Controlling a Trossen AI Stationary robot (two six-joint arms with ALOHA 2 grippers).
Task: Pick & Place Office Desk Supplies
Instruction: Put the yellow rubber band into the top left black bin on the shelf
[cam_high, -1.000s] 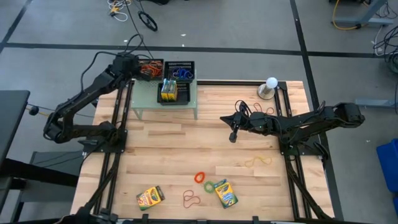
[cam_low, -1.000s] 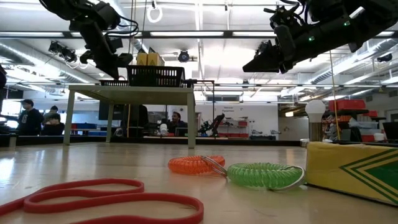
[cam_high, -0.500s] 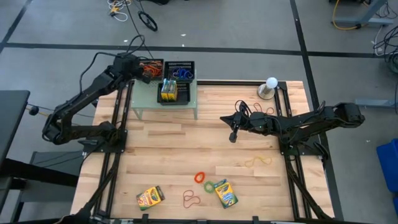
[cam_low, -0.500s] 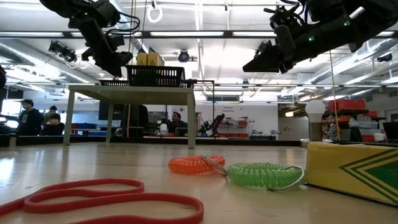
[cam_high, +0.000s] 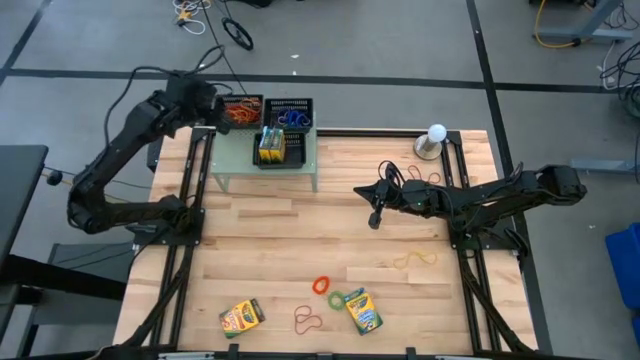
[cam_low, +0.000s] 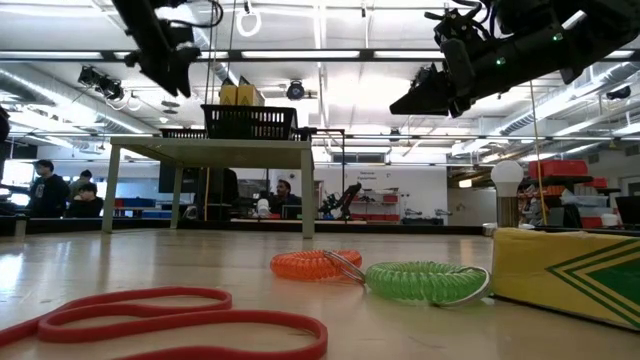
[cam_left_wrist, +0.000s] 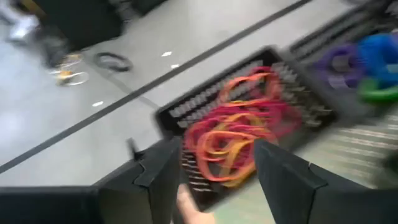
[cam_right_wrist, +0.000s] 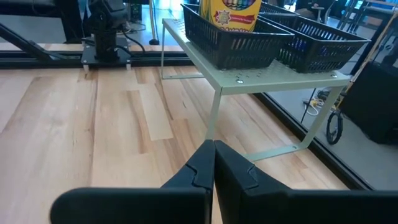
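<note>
Two grippers: left gripper fingers apart above tray of rubber bands; right gripper closed over table.

We see a light wooden table filling the middle of the high view. At about eleven o'clock on it stands a pale green perforated metal shelf on thin legs. At about one o'clock, near the far edge, a white ball on a grey stand sits alone, well apart from the shelf. Beyond the table at twelve o'clock lies grey floor crossed by a black tape line, with a black cable loop further out. In the low view we make out seated people at nine o'clock, far behind the table, under bright ceiling lights.
</note>
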